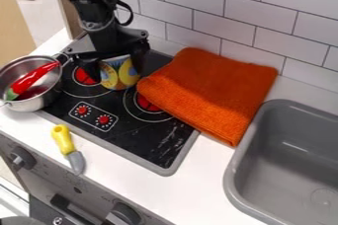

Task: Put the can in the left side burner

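The gripper (pixel 117 74) is over the stove (pixel 153 142), and its jaws are grasping the can (pixel 121 76), which is between them. Just beside the jaws, on the camera's left, is the left burner (pixel 84 77). Farther to this side stands the pot (pixel 27 105) with a red pepper (pixel 33 78) inside. Near the jaws, on their other side, lies the orange towel (pixel 214 91).

Before you: 1 shiny metal pot (pixel 47 100); 1 rough, matt orange cloth (pixel 211 91); 1 smooth, glossy black stovetop (pixel 148 142); 1 smooth grey plastic-looking sink (pixel 264 169); glossy wall tiles (pixel 228 19); 1 glossy red pepper (pixel 33 78).
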Tool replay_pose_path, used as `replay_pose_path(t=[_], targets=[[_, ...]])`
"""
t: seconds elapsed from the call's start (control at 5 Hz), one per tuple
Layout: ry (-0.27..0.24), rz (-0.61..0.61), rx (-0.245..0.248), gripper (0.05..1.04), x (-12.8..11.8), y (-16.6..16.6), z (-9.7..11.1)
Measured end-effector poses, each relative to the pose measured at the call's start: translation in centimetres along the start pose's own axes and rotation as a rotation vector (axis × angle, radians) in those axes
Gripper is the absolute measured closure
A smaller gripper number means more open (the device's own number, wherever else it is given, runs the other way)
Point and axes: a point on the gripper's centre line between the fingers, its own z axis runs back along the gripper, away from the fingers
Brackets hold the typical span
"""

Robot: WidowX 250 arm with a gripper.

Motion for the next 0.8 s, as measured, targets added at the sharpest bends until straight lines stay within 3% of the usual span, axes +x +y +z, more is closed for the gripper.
replay_pose_path(t=[0.8], targets=[[-0.02, 0.071, 0.022, 0.084, 4.7, -0.8, -2.5]])
